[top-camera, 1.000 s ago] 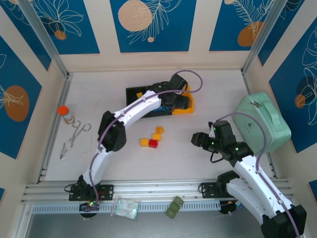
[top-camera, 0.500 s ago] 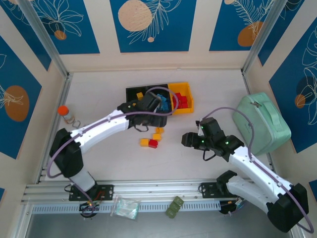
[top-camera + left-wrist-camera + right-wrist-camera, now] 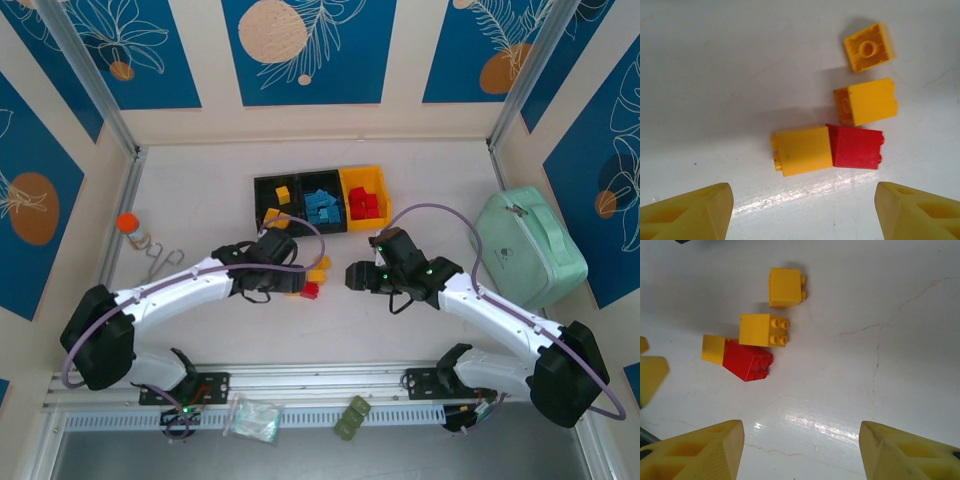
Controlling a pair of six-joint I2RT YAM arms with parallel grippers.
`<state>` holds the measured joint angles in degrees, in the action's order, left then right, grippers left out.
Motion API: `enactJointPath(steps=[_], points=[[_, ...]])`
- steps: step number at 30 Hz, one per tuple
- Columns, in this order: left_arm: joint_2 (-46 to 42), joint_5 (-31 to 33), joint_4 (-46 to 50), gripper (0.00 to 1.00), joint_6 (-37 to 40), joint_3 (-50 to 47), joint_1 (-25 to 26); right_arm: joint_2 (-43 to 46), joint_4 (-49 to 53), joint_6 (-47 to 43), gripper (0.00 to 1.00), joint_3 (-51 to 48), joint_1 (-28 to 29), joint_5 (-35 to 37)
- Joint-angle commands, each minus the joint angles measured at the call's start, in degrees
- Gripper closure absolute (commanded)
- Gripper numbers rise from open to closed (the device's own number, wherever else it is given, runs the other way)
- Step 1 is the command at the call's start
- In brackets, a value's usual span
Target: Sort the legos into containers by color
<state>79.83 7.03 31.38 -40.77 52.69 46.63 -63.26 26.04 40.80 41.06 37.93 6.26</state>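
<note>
The left fingers (image 3: 695,212) are released and spread wide, with nothing between them. They hang above a yellow brick (image 3: 802,150) that touches a red brick (image 3: 856,146) end to end. Past that pair lie a second yellow brick (image 3: 867,101) and, farther on, a third yellow brick (image 3: 869,47) with its hollow underside up, each a little apart.

The right fingers (image 3: 700,452) are also released and empty, and face the same four bricks from the other side.

Seen from above, these loose bricks sit on the white counter (image 3: 200,190) between the two arms, near the front of a row of three bins. The left black bin (image 3: 262,190) holds yellow bricks (image 3: 280,195), the middle black bin (image 3: 320,178) holds blue bricks (image 3: 322,207), and the yellow bin (image 3: 372,178) holds red bricks (image 3: 365,203).
</note>
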Motion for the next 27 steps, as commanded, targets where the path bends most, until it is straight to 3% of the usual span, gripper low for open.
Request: enactJointPath(steps=[1,13,27], points=[[2.3,-0.7,-4.3,0.25,-3.0,-0.9,-0.4,0.5,-0.8,1.0,0.38,0.7,0.4,0.8],[12.2,3.5,-5.4,0.26,-3.9,2.8,-0.6,5.5,0.6,1.8,0.38,-2.9,-1.2,1.1],[14.3,5.1,-6.1,0.37,-5.9,0.5,-0.8,5.9,0.0,2.1,0.38,-3.6,-1.6,0.7]])
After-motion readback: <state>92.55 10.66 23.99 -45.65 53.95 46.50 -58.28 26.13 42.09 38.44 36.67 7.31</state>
